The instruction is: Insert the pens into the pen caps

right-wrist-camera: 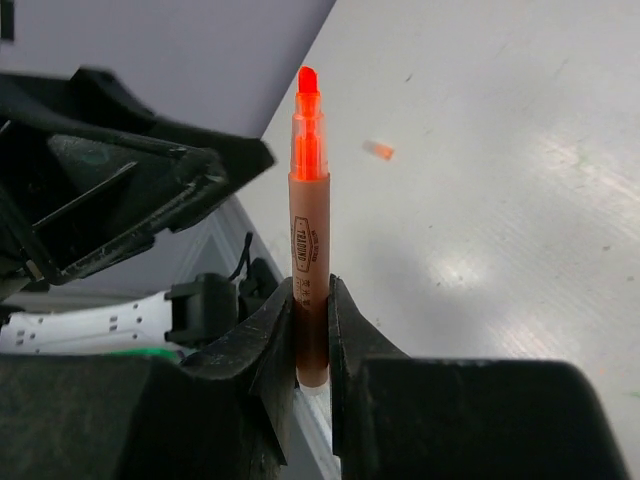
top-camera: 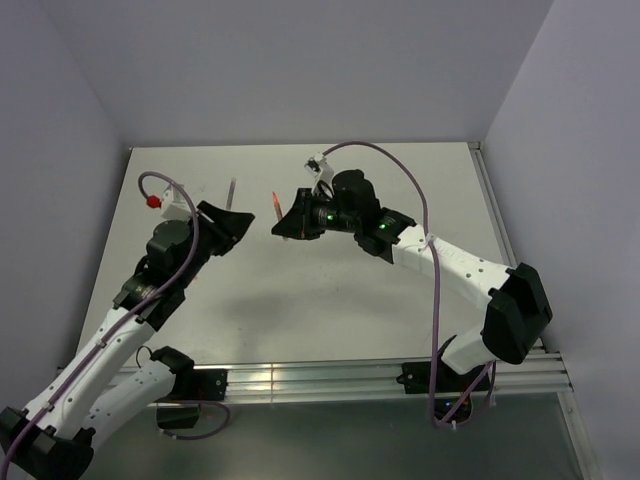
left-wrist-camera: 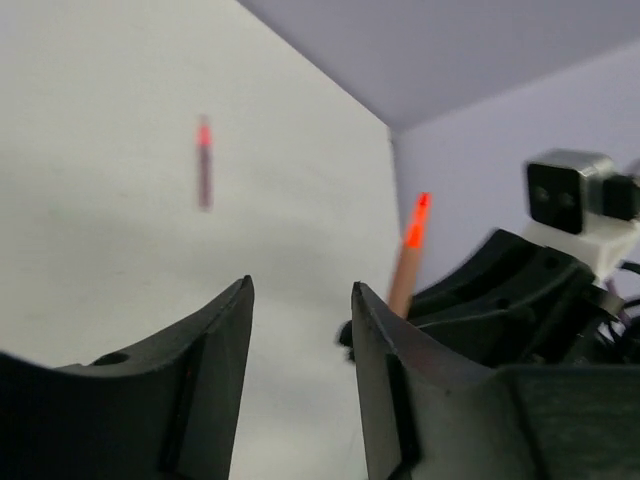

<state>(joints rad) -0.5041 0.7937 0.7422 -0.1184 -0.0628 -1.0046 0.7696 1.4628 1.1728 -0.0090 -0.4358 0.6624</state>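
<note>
Pen [right-wrist-camera: 310, 200], orange, bare tip upward, pinched at its base by the right gripper [right-wrist-camera: 312, 300] above the pale bench [top-camera: 350, 290]. Left gripper [left-wrist-camera: 300, 320] faces it with jaws spread, nothing between them. A blurred second pen [left-wrist-camera: 204, 165] and a small pinkish cap [right-wrist-camera: 378, 150] rest on the bench; lilac walls [top-camera: 300, 70] behind.

Table [top-camera: 300, 300] — pale off-white top, matte, with faint scuffs and soft shadows; it fills the middle of the enclosure. Back wall [top-camera: 300, 70] — plain lavender-grey panel meeting the table's far edge. Left wall [top-camera: 50, 180] and right wall [top-camera: 580, 150]: same colour, rising from the table's side edges (both lean outward in the top view). Slotted aluminium rail [top-camera: 330, 378] along the near edge; thinner metal strip [top-camera: 493, 210] along the right edge. Dark grey surface [top-camera: 350, 440] below the near edge. Light: even, diffuse, with a bright sheen on the rail.
</note>
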